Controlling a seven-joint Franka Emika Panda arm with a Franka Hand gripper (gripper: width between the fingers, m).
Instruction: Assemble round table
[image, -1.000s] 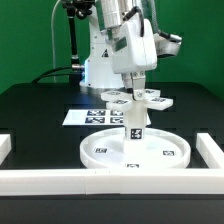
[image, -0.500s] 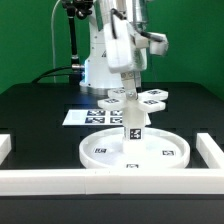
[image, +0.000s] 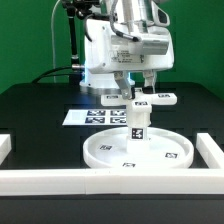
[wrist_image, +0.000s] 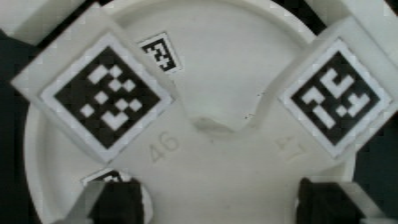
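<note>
The large round disc lies flat on the black table with the short leg standing upright at its centre. The cross-shaped base sits level on top of the leg, and my gripper comes down from above, shut on it. In the wrist view two tagged arms of the base spread out over the disc. My gripper has a dark finger on each side of the base's white middle part. The base hides the leg there.
The marker board lies behind the disc, towards the exterior view's left. White border rails run along the front and the exterior view's right side. The arm's white body rises behind the disc.
My wrist has turned about the vertical axis, and the cross-shaped base has turned with it on top of the leg. Disc and leg have shifted and turned a little.
</note>
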